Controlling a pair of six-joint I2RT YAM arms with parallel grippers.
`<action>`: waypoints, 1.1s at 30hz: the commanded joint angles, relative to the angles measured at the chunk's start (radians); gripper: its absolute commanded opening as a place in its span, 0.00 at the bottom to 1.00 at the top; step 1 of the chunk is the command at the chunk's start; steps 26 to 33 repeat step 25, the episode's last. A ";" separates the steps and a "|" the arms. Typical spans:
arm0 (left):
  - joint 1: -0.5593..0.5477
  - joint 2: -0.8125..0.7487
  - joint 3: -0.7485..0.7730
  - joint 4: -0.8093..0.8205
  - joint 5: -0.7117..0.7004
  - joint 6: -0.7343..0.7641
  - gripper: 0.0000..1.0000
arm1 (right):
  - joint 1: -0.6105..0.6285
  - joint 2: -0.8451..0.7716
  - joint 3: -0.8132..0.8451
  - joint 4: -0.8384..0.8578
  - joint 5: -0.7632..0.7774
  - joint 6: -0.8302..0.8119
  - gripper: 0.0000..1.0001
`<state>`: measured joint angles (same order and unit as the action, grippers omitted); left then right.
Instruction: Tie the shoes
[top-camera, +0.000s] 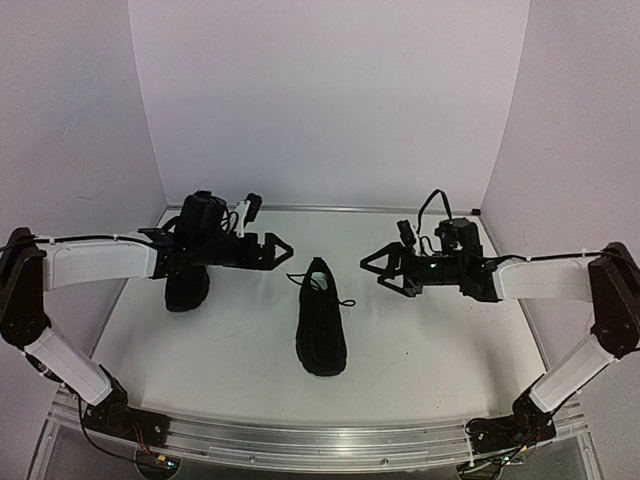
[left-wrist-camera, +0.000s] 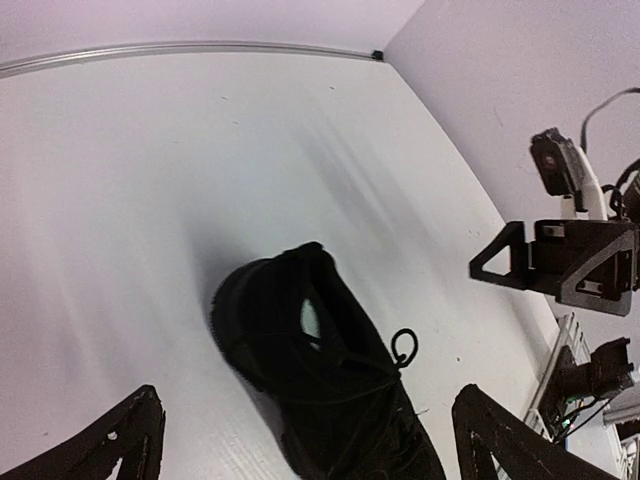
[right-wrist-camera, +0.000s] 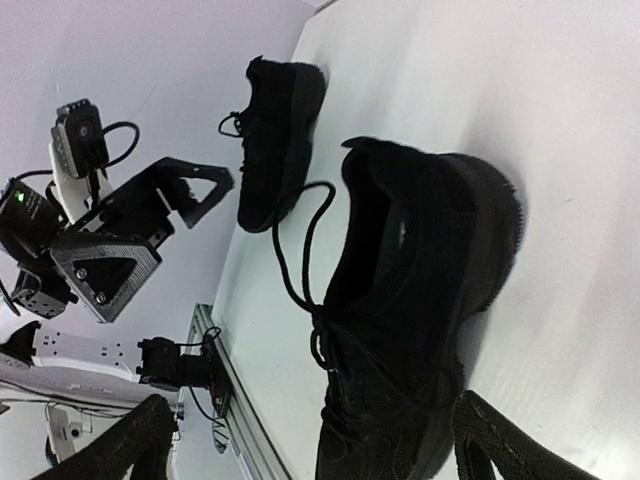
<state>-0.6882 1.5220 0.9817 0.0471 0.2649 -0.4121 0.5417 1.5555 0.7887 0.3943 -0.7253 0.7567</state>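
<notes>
One black shoe (top-camera: 321, 322) lies mid-table, heel toward the back; it also shows in the left wrist view (left-wrist-camera: 320, 385) and the right wrist view (right-wrist-camera: 420, 320). A lace loop (right-wrist-camera: 298, 245) trails off its left side and a small loop (left-wrist-camera: 403, 347) off its right. The second black shoe (top-camera: 186, 288) sits at the left, partly hidden under my left arm, and shows in the right wrist view (right-wrist-camera: 277, 135). My left gripper (top-camera: 283, 251) hangs open and empty left of the middle shoe's heel. My right gripper (top-camera: 375, 270) hangs open and empty to its right.
White walls close the table (top-camera: 240, 350) at the back and both sides. A metal rail (top-camera: 320, 445) runs along the near edge by the arm bases. The two grippers face each other across the middle shoe's heel.
</notes>
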 joint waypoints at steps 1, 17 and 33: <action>0.106 -0.121 0.020 -0.208 -0.063 0.033 1.00 | -0.084 -0.129 0.049 -0.351 0.120 -0.224 0.98; 0.309 -0.149 -0.112 -0.388 -0.135 0.014 1.00 | -0.169 -0.065 -0.032 -0.375 0.115 -0.362 0.98; 0.306 -0.181 -0.126 -0.378 -0.150 0.013 1.00 | -0.167 -0.076 -0.045 -0.349 0.094 -0.363 0.98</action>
